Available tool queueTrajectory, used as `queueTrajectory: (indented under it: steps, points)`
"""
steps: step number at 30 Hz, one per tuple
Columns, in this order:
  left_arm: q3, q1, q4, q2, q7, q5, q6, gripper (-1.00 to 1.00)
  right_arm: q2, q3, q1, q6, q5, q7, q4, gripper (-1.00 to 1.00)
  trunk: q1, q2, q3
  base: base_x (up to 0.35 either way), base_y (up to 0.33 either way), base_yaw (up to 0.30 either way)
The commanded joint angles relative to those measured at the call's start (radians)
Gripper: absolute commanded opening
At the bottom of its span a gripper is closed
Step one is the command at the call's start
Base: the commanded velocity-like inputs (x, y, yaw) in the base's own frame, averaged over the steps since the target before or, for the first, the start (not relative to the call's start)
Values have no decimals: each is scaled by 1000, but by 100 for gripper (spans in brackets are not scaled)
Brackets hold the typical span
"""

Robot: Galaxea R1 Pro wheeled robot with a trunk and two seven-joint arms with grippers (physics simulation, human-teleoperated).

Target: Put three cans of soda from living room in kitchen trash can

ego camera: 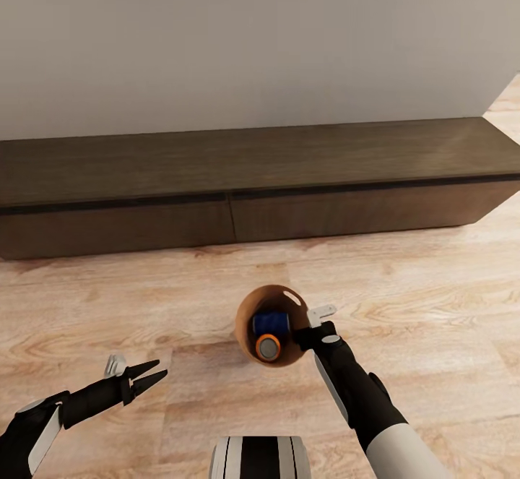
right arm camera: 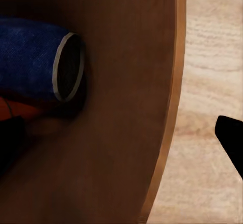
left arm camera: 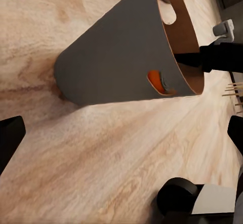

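The trash can, brown inside, stands on the pale wood floor just in front of me. A dark blue soda can lies in it with an orange soda can beside it; a third can is hidden or out of view. My right gripper is open astride the bin's near-right rim, one finger inside and one outside, with the bin wall between them and the blue can close by. The open left gripper hovers low at the left, facing the bin's grey outer side. Orange shows through the hand-hole.
A long dark low cabinet runs along the pale wall behind the bin. Plank floor spreads to both sides. My own base is at the bottom, and a wheel is near the left gripper.
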Motion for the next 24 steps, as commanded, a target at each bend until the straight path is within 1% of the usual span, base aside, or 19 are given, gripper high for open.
queueTrajectory:
  steps: [1,24]
  points:
    - [0,0,0,0,0,0,0,100,0,0,1,0,-5,0,50,100,0,0,0,0,0,0]
    - [0,0,0,0,0,0,0,100,0,0,1,0,-5,0,50,100,0,0,0,0,0,0]
